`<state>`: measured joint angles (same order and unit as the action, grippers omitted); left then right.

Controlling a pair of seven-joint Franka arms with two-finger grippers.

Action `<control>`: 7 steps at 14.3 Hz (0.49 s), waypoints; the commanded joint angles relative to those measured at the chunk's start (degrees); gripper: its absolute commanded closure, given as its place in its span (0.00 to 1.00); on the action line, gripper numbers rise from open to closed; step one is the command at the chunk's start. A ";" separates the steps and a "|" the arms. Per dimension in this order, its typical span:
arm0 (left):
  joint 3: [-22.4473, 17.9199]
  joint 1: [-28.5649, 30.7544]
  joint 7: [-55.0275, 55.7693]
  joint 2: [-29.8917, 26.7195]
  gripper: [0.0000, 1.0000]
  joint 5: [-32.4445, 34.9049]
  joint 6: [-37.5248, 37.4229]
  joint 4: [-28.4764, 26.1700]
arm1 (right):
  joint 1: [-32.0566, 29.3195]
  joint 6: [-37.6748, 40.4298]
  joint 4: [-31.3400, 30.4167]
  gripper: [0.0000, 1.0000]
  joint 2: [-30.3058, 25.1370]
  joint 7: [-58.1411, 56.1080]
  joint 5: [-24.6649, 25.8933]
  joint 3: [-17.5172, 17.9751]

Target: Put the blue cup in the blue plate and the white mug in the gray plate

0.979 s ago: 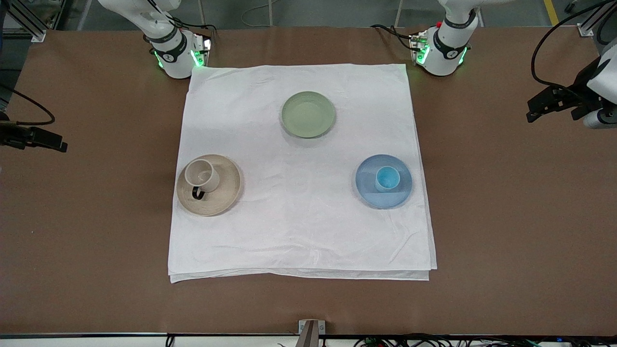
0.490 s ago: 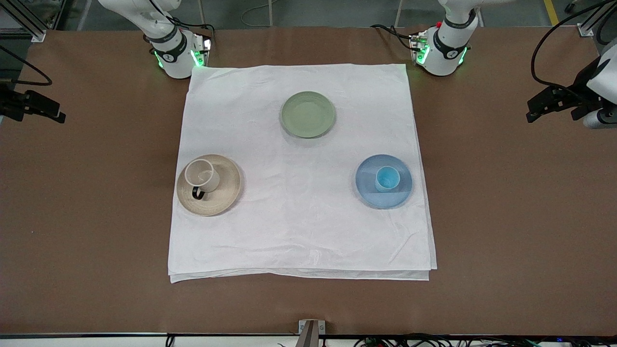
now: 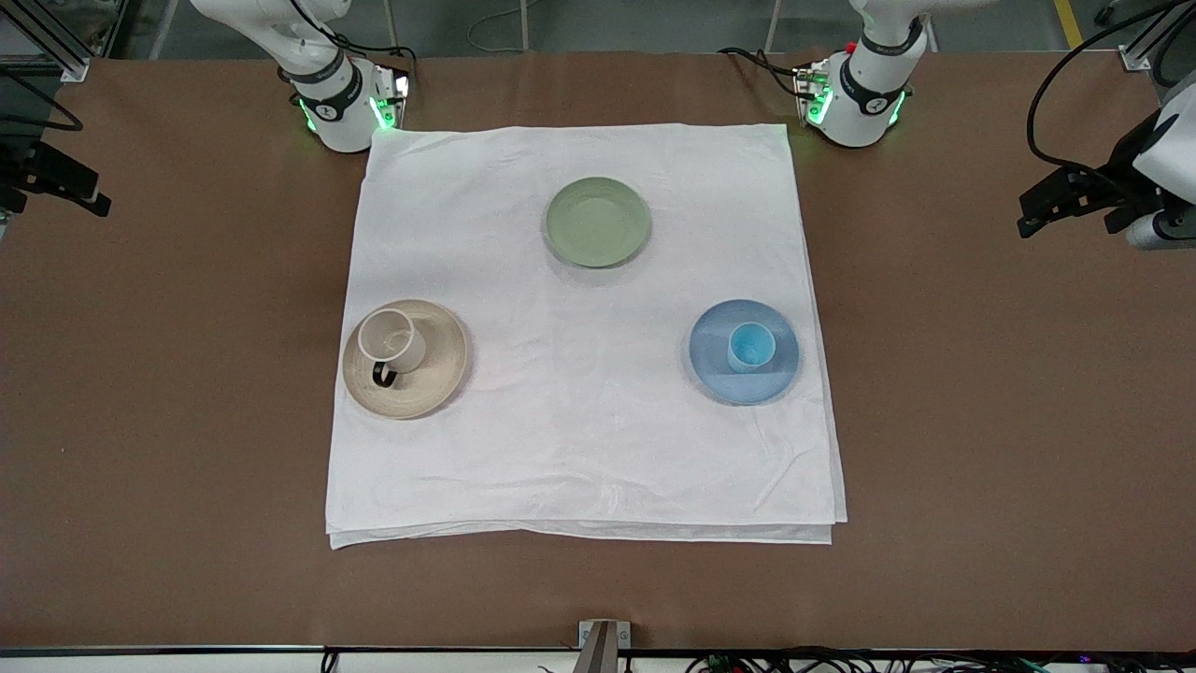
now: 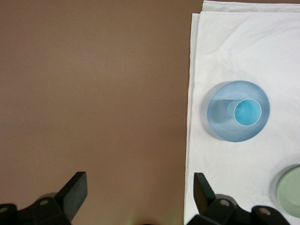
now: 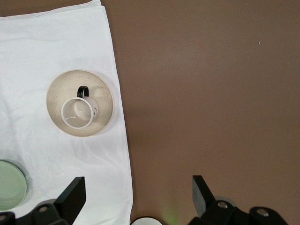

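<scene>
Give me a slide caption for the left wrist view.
Open left gripper over bare table, the blue cup upright on the blue plate.

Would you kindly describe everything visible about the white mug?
The white mug is an off-white, smooth-looking cylinder with a thin black loop handle. It stands upright, mouth open and apparently empty, on the gray plate, off-centre toward the rim at the right arm's end of the table. Its handle points toward the front camera. Only the plate touches it; neither end effector is close to it.
</scene>
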<state>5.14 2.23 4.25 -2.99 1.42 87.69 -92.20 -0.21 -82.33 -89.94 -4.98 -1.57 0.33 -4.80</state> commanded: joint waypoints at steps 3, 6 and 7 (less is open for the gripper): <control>0.22 -0.38 1.10 -0.35 0.00 -0.63 -0.06 0.18 | 1.53 -1.26 -2.52 0.00 -1.79 -0.19 0.11 0.14; 1.98 0.15 2.70 -0.44 0.00 -0.54 -1.02 0.18 | 1.27 -1.26 -2.52 0.00 -1.79 -0.19 0.11 -0.03; 2.07 0.15 2.78 -0.44 0.00 -0.45 -1.11 0.61 | 1.27 -1.35 -2.52 0.00 -1.79 -0.19 0.11 -0.03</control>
<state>6.93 2.18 6.70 -2.99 1.42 87.48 -92.19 0.81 -82.75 -90.65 -5.13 -1.57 0.31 -4.57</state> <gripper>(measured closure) 0.000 0.000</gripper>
